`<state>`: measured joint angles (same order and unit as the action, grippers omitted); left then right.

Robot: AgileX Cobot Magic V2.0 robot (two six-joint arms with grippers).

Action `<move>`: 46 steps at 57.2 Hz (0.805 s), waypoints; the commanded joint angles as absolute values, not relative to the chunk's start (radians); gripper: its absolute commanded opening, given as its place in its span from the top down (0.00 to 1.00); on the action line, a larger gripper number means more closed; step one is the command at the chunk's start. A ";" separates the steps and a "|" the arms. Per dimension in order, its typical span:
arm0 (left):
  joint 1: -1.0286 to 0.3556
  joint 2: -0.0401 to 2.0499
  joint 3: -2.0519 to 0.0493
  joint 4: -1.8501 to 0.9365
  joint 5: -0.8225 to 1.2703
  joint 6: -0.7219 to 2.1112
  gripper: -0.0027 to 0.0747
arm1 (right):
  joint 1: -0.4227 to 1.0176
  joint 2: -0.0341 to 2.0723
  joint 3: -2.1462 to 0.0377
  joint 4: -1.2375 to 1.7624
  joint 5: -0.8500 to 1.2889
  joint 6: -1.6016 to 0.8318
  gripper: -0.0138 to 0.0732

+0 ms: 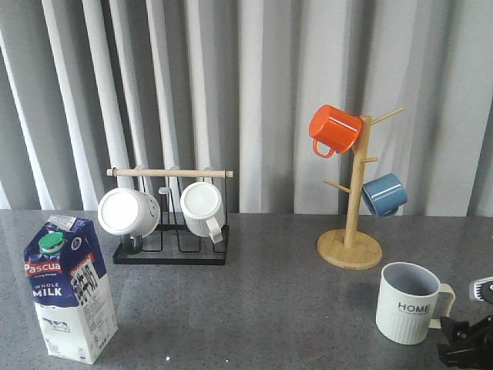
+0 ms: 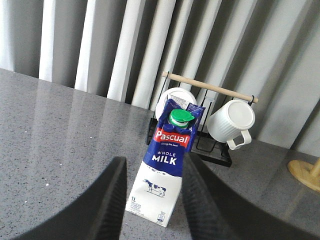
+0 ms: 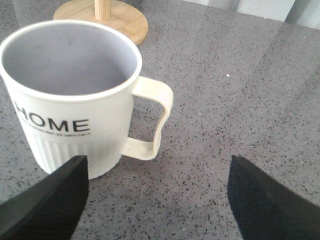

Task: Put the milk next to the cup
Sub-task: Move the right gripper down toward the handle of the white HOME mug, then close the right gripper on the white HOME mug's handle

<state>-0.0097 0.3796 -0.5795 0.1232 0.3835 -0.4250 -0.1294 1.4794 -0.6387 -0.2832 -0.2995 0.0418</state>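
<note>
The milk [image 1: 69,289] stands upright at the front left of the grey table [image 1: 262,308], a blue and white carton with a green cap. In the left wrist view the milk [image 2: 170,145] rises just ahead of my left gripper [image 2: 155,165], which is open, with one dark finger [image 2: 107,200] showing on each side of the carton. The cup [image 1: 408,302], off-white and ribbed with "HOME" on it, stands at the front right. My right gripper [image 3: 156,165] is open and holds nothing. It sits low beside the cup [image 3: 70,115], close to the cream handle [image 3: 152,120], and shows in the front view's corner [image 1: 461,339].
A black wire rack [image 1: 171,250] with a wooden bar holds two white mugs behind the milk. A wooden mug tree [image 1: 350,247] behind the cup carries an orange mug [image 1: 335,129] and a blue mug [image 1: 384,194]. Grey curtains close off the back.
</note>
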 commanded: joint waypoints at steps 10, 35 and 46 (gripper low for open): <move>-0.011 0.394 -0.614 0.118 0.310 -0.423 0.61 | -0.135 1.502 -0.661 -0.160 -0.407 -0.072 0.19; -0.011 0.394 -0.614 0.118 0.310 -0.423 0.61 | -0.134 1.524 -0.661 -0.070 -0.474 -0.153 0.20; -0.011 0.394 -0.614 0.118 0.310 -0.423 0.61 | -0.134 1.551 -0.661 -0.070 -0.515 -0.153 0.20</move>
<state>-0.0097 0.3796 -0.5795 0.1232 0.3835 -0.4250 -0.1294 1.5693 -0.6387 -0.0695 -0.4184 -0.1441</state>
